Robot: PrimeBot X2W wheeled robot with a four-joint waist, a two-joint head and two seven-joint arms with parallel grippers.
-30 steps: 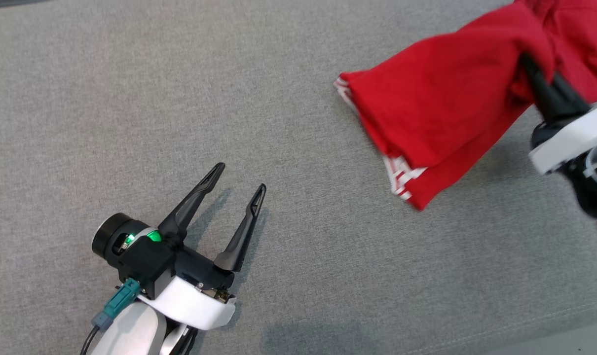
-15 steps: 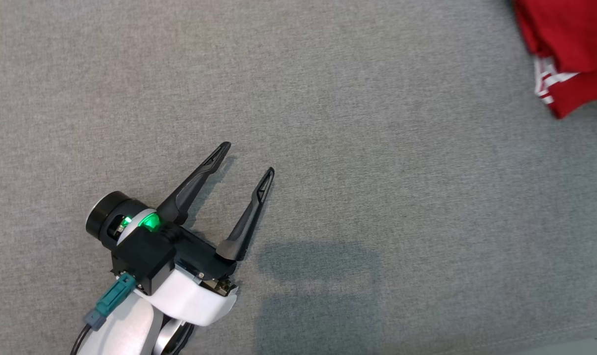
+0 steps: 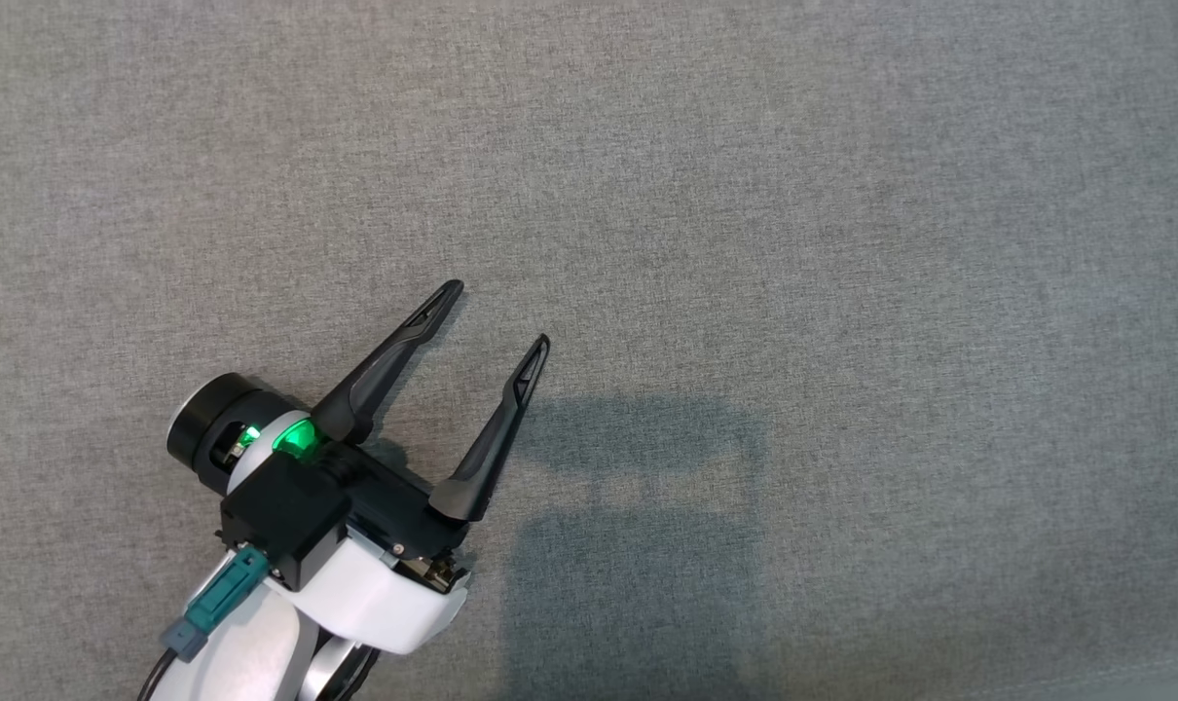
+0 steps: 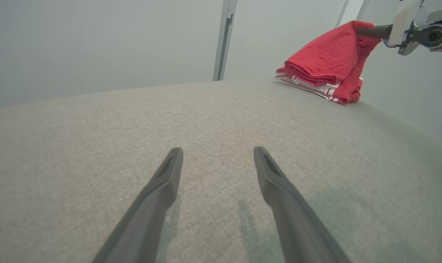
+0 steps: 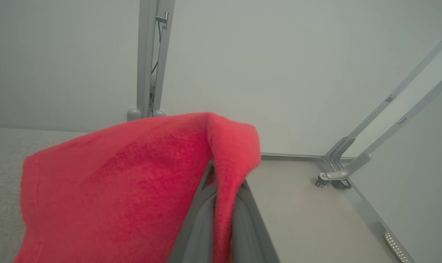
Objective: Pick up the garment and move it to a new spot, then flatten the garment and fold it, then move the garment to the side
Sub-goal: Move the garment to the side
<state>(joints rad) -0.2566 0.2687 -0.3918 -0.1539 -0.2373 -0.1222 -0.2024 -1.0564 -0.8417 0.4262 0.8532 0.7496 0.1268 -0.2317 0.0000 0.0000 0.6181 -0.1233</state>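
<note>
Over at the far right edge of the cushion [image 3: 842, 195], the garment [image 4: 323, 65] is now seen folded. Its lower layers are set down and its top corner is pinched between the pressed-together fingers of the right gripper [image 4: 359, 31]. A second ago it was spread across the head view's upper right. Half a second ago only a corner was left there, and now it's been carried clean out of that view. The left gripper [image 3: 497, 316] is kept spread wide over bare grey fabric, with nothing held. So the move-to-the-side step looks nearly done, and probably only the release is left.
</note>
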